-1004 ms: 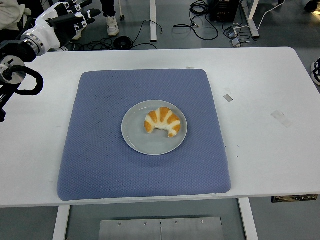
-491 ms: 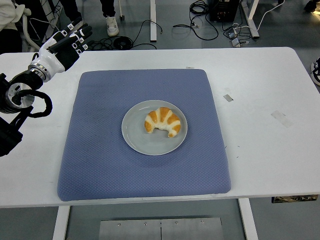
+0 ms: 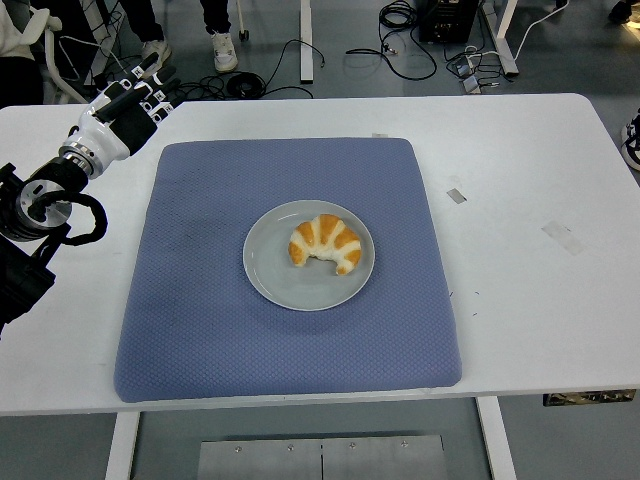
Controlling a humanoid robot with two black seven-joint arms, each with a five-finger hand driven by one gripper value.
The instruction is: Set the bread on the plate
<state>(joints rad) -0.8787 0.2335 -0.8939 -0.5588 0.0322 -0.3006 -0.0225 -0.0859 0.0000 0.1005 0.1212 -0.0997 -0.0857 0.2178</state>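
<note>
Since only the head view exists, starting there: bread (image 3: 325, 244), a croissant with orange-brown and pale stripes, sitting on the grey plate (image 3: 266, 271), a bit right of the plate's centre and fully inside the rim. Plate parked roughly mid blue mat (image 3: 200, 330), mat spread over the white table (image 3: 520, 300) and taking up most of the middle.

Left hand (image 3: 125, 110) up at the far left corner of the table, just off the mat's far left corner. Fingers (image 3: 150, 82) stretched out pretty straight and close together, pointing away toward the floor beyond the table edge, holding nothing at all. Well apart from the bread and the plate. Black left arm (image 3: 40, 215) coming in from the left edge, with a round joint and a looped black cable beside it.

Couple of small tape scraps (image 3: 456, 195) on the bare table to the right of the mat. Beyond the far edge: floor cables (image 3: 300, 55), table legs, and a person's shoe (image 3: 224, 50) near the top.
</note>
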